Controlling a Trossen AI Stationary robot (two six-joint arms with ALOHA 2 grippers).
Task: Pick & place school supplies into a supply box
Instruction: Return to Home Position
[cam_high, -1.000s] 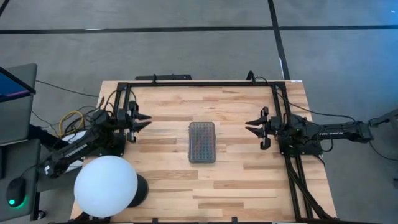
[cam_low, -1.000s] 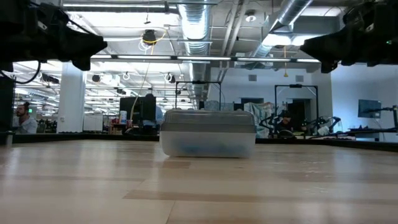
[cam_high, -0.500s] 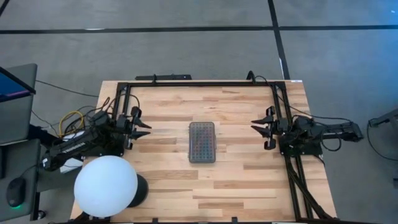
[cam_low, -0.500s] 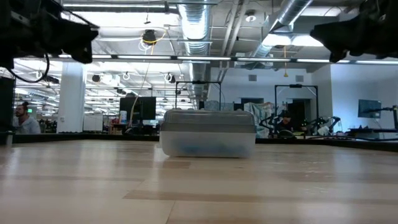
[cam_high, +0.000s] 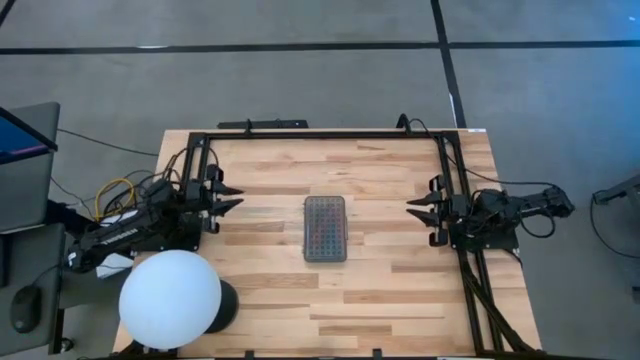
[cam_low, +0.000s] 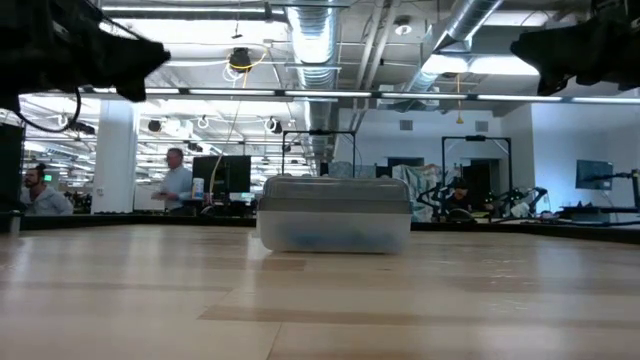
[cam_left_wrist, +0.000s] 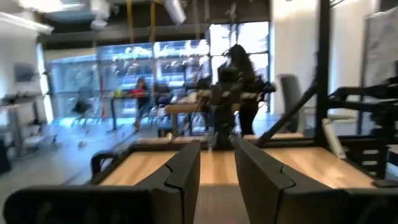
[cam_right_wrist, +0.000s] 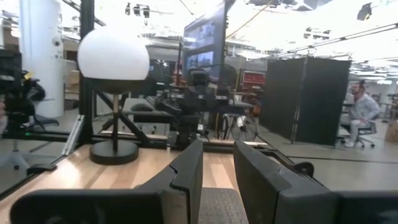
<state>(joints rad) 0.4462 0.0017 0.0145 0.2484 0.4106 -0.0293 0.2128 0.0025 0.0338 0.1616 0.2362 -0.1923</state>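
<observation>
Left hand (cam_high: 232, 197) and right hand (cam_high: 416, 208), each at its own side edge of the counter (cam_high: 380, 290), raised off the boards and pointing inward toward the middle. Both have their fingers apart and carry nothing; in the left wrist view the dark, angular fingers (cam_left_wrist: 184, 177) stand with a clear gap between them, as do those in the right wrist view (cam_right_wrist: 186, 171).

Supply box (cam_high: 325, 228): a small rectangular case lying flat near the middle of the counter, well apart from both hands, lid down. The lid is grey-tinted and grid-textured; the tray below is translucent plastic with rounded corners. School supplies (cam_low: 318, 238) show only as a bluish blur through the tray wall, so single items cannot be told apart.

Counter: pale wooden planks, smooth and slightly shiny, bordered by a black metal frame (cam_high: 320, 134). A white globe lamp (cam_high: 170, 298) on a black base stands at the left near corner.

Step in hand, as judged: packing looks complete and the arms are parking. The next move calls only for folding each arm to rest, hands kept away from the box.
</observation>
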